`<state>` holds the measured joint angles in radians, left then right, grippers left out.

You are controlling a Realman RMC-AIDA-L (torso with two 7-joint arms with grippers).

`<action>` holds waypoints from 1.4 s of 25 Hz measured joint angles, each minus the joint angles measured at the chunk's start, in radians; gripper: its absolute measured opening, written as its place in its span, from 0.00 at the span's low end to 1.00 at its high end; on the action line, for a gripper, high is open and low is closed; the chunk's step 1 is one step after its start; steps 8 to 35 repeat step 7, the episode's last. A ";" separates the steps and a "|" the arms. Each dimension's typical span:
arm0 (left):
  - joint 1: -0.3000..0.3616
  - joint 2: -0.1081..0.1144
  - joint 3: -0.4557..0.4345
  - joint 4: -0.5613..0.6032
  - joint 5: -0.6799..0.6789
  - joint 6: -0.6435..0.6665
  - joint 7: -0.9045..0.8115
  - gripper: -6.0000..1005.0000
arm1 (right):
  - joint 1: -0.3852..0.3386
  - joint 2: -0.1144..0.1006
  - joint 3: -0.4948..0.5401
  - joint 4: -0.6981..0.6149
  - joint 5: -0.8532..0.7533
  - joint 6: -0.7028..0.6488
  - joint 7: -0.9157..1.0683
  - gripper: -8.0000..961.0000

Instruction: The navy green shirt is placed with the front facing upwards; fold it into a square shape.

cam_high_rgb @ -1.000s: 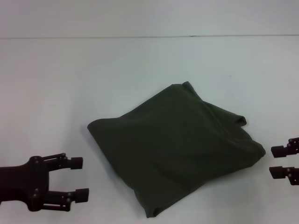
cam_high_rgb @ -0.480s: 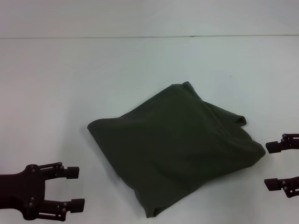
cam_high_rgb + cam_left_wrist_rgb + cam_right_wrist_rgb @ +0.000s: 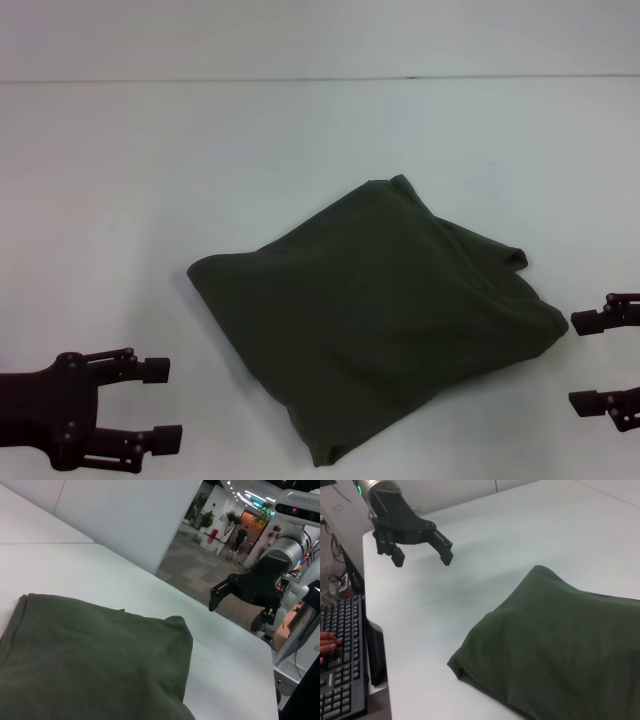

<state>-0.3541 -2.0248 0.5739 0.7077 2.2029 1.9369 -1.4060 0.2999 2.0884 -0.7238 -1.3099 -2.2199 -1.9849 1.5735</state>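
Judging from how the cloth lay, the folding looked all but finished, and the step in hand was to clear both arms without disturbing the bundle. Doing that well meant drawing each gripper straight outward and low-risk, jaws wide, so no finger caught a hem or dragged a layer loose.

Both stood apart from the cloth. The left gripper (image 3: 160, 403) hung near the front left of the worktop (image 3: 200, 150), its fingers spread and holding nothing. The right gripper (image 3: 592, 362) sat just beside the bundle's right corner, not touching it, its fingers likewise spread and empty.

The navy green shirt (image 3: 375, 320) lay near the middle of the worktop, slightly toward the right, folded into a rough four-sided packet turned like a diamond. Its dark olive surface was plain on top; no lettering, collar or sleeve showed. The far right corner bunched up a little, and the edges looked soft and rounded, not crisp.
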 joint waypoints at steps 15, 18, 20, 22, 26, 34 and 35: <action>-0.002 0.000 -0.002 0.007 0.011 0.002 -0.002 0.93 | -0.005 0.001 -0.016 0.000 -0.014 -0.001 -0.010 0.96; -0.002 0.000 -0.002 0.007 0.011 0.002 -0.002 0.93 | -0.005 0.001 -0.016 0.000 -0.014 -0.001 -0.010 0.96; -0.002 0.000 -0.002 0.007 0.011 0.002 -0.002 0.93 | -0.005 0.001 -0.016 0.000 -0.014 -0.001 -0.010 0.96; -0.002 0.000 -0.002 0.007 0.011 0.002 -0.002 0.93 | -0.005 0.001 -0.016 0.000 -0.014 -0.001 -0.010 0.96; -0.002 0.000 -0.002 0.007 0.011 0.002 -0.002 0.93 | -0.005 0.001 -0.016 0.000 -0.014 -0.001 -0.010 0.96; -0.002 0.000 -0.002 0.007 0.011 0.002 -0.002 0.93 | -0.005 0.001 -0.016 0.000 -0.014 -0.001 -0.010 0.96; -0.002 0.000 -0.002 0.007 0.011 0.002 -0.002 0.93 | -0.005 0.001 -0.016 0.000 -0.014 -0.001 -0.010 0.96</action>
